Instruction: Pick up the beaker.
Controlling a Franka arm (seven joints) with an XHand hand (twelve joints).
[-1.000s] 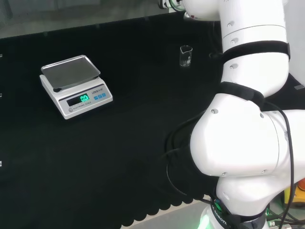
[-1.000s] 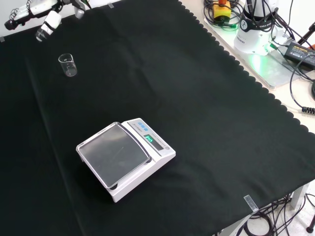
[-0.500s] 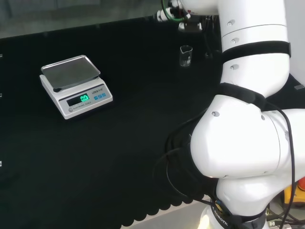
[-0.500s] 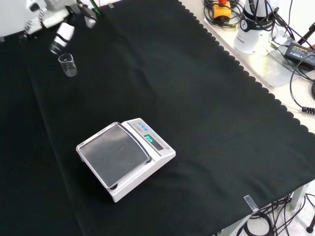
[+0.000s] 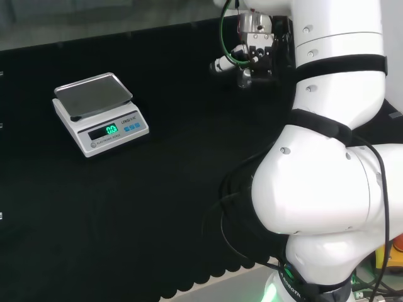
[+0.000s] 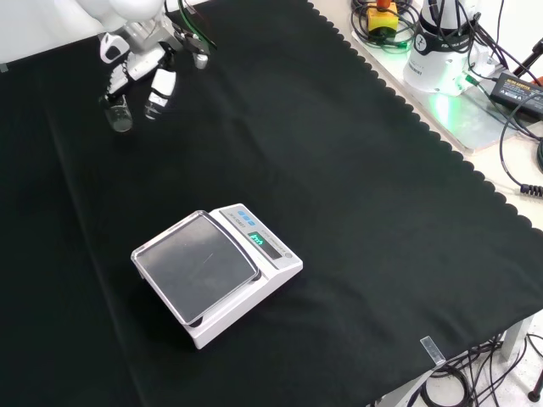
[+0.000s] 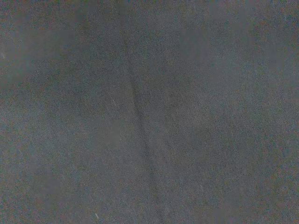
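The black cloth [image 6: 339,186] covers the bench. On it the digital scale [image 6: 214,273] sits near the middle of the front view, well apart from the work, its pan bare. Up at about eleven o'clock in that view the hand [image 6: 146,69] hangs over the small clear beaker [image 6: 120,116], which stands upright on the cloth; in the head view the same pair sits at about one o'clock, the hand [image 5: 250,49] directly above the beaker [image 5: 244,79] and covering most of it.

The fingers point downward, spread a little, one just beside the beaker and others to its three o'clock side in the front view. They look uncurled, and I see no finger wrapped round the glass, so I judge the hand open and holding nothing.

As for progress: the approach looks close to complete, but the grasp and the lift are not yet done.

Whether any finger touches the beaker cannot be told; the clear wall is faint against the cloth and partly hidden. The wrist view gives dim cloth with a faint crease.
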